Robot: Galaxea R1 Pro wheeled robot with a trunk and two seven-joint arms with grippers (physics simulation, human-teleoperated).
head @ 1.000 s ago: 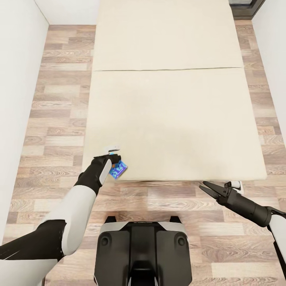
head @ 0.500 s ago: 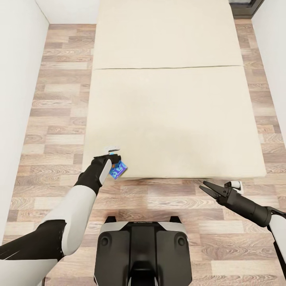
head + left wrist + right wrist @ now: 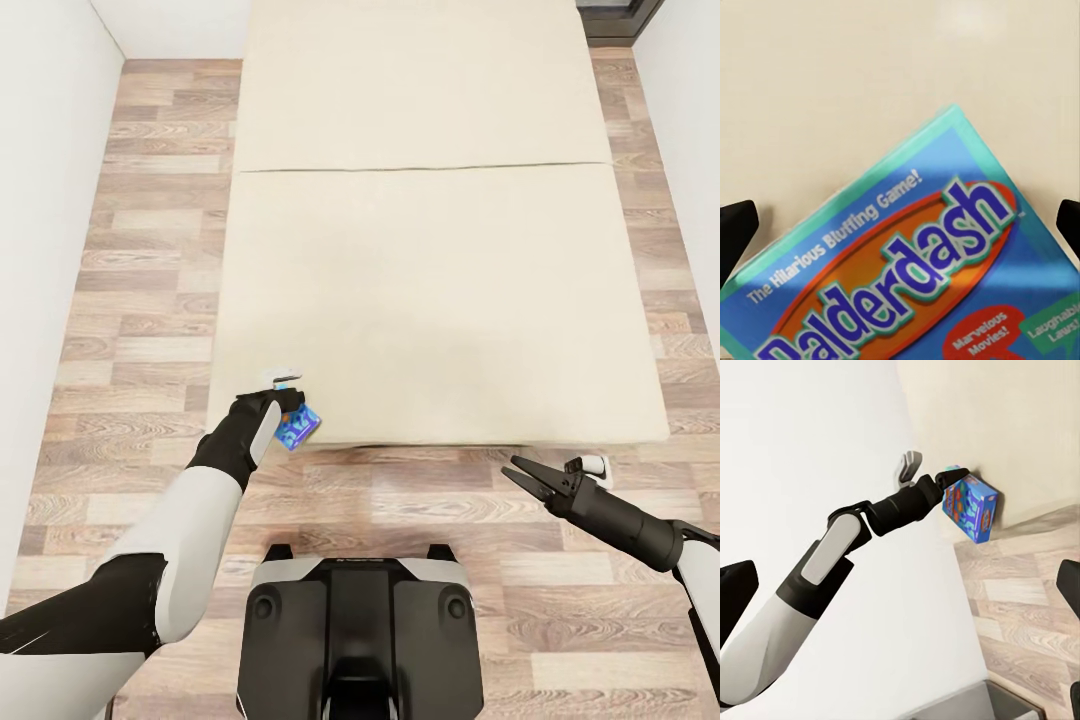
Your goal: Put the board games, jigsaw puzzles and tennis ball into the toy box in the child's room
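A: Left gripper [image 3: 290, 408] first. State?

B: Fingers pinched on the Balderdash board game [image 3: 298, 427], a light-blue box with an orange oval logo. In the right wrist view the fingertips [image 3: 951, 475] clamp the box's upper edge and the box [image 3: 971, 504] hangs below them, tilted on a corner. The left wrist view puts the lid [image 3: 922, 262] directly under the camera: "The Hilarious Bluffing Game!" is legible above the title.

A: Where does the box sit relative to the bed?

B: Over the near left corner of the bed [image 3: 430, 250], right at the mattress edge. Whether it touches the cover, I cannot tell. The cream bedding behind it is bare in the wrist view.

A: Left arm?

B: Left arm [image 3: 190, 510] reaches forward from the lower left, black forearm, white upper segment.

A: Right gripper [image 3: 517, 474]?

B: Jaws spread apart, nothing between them. It hovers over the wood-plank floor [image 3: 140, 300] just off the bed's near right corner, pointing left.

A: Further out?

B: Robot base [image 3: 360, 630] sits at the foot of the bed. White wall [image 3: 40, 200] runs along the left side, floor strip between it and the mattress. A seam crosses the bedding partway up.
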